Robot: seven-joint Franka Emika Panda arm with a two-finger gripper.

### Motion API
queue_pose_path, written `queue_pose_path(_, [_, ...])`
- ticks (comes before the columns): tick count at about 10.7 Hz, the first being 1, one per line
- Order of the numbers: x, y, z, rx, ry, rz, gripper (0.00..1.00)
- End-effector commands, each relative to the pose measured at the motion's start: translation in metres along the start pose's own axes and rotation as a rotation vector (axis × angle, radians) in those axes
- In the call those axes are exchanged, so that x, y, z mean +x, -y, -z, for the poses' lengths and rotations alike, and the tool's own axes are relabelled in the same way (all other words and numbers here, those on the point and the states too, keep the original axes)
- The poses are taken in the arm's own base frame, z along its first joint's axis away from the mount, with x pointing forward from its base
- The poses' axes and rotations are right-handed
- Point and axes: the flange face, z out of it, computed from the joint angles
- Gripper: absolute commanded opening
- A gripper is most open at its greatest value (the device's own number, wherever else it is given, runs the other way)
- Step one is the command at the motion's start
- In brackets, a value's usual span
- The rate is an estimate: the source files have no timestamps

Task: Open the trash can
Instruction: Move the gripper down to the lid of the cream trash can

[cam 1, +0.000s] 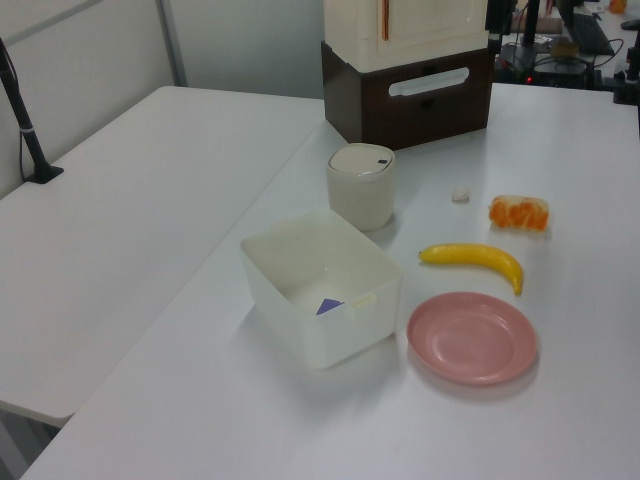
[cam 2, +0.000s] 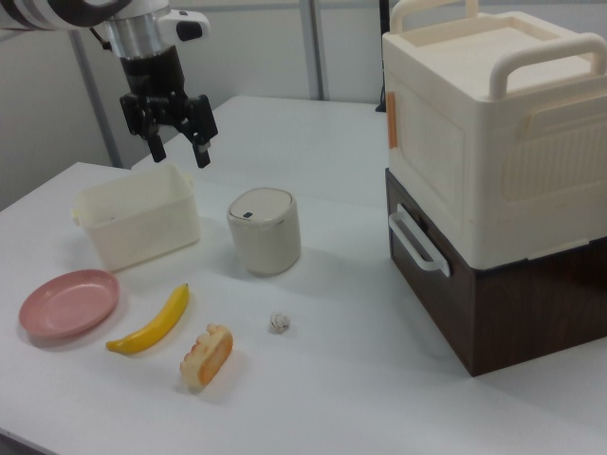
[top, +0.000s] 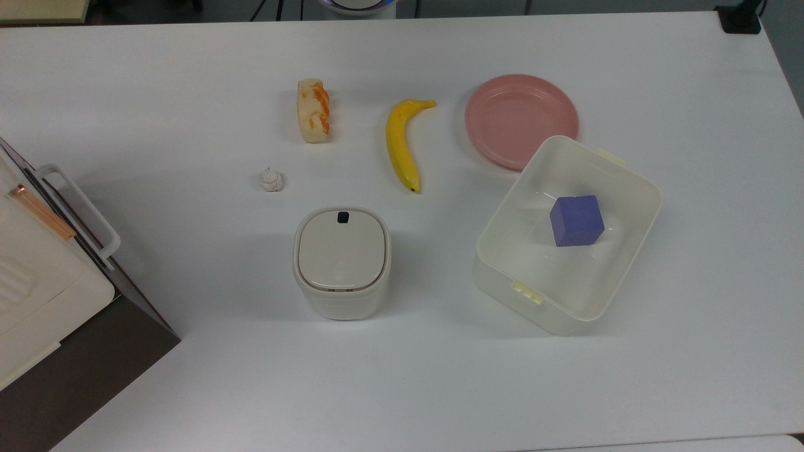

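The trash can [top: 342, 262] stands upright on the white table [top: 188, 376], its beige lid [top: 341, 248] down flat and the small dark button [top: 343, 216] showing at the lid's edge. In the right view the gripper [cam 2: 177, 142] hangs in the air with its two dark fingers [cam 2: 200, 144] spread wide and nothing between them. The trash can [cam 2: 265, 230] sits below the fingertips and off to the right view's right, well apart from them.

Almost straight under the fingers in the right view is the translucent white tub [cam 2: 138, 226], just beside the trash can; in the top view a purple cube [top: 576, 220] lies inside the tub [top: 534, 295]. Farther from the fingers, toward the right view's lower left, lie a pink plate [cam 2: 68, 303], a banana [cam 2: 154, 323] and a piece of orange-and-cream toy food [cam 2: 207, 356]. A small crumpled white lump [cam 2: 279, 323] rests on the table near the trash can's base. At the right view's right stands the big cream-and-brown appliance [cam 2: 493, 180] with its handle [cam 2: 415, 242], well apart from the gripper. Nothing lies on the lid or between the fingers and the trash can.
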Motion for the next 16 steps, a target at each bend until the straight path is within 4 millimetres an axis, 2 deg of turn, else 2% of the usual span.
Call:
queue_pose_path(1, [0.010,0.024,-0.024,0.002,0.056,0.048,0.30])
queue_pose_path(2, [0.013,0.026,-0.026,0.003,0.051,0.044,0.00])
queue_pose_path(4, [0.023,0.028,-0.021,0.033,-0.029,0.007,0.00])
queue_pose_path(6, [0.051,0.034,-0.036,0.061,-0.145,-0.109,0.00])
queue_pose_path(7, [0.067,0.044,-0.047,0.065,-0.188,-0.158,0.00])
queue_pose_path(9, [0.090,0.050,-0.072,0.062,-0.226,-0.211,0.00])
queue_pose_path(11, [0.110,0.066,-0.105,0.037,-0.226,-0.206,0.00])
queue_pose_path(13, [0.133,0.073,-0.141,-0.010,-0.263,-0.293,0.00])
queue_pose_path(14, [0.141,0.074,-0.150,-0.016,-0.292,-0.324,0.00])
queue_pose_path(16, [0.151,0.078,-0.180,-0.062,-0.281,-0.314,0.00])
